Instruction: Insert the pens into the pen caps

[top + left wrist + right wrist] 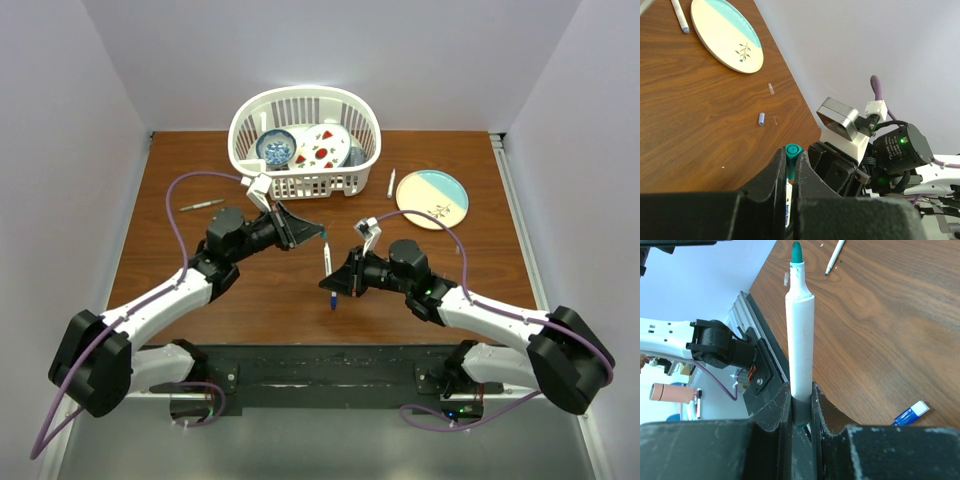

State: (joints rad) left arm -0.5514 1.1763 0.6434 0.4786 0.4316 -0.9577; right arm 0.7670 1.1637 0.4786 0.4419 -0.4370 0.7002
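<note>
grey pen (pixel 200 204), thin, lay loose on the wooden table (pixel 170 270) at far left, well apart from the arms. the left gripper (pixel 791 156) had its fingers drawn nearly together on a green cap (pixel 793 149), open end facing outward. just right of it the right gripper (pixel 801 390) pinched a white pen (pixel 800 340) by its rear end, green tip aimed toward that cap; whether tip and cap touched could not be told. a blue cap (pixel 912 412) lay on the wood beside the right gripper. further right a second white pen (pixel 391 182) lay near a cream and turquoise plate (pixel 432 198), and a bluish-purple cap (pixel 761 119) lay alone near the table edge.
</note>
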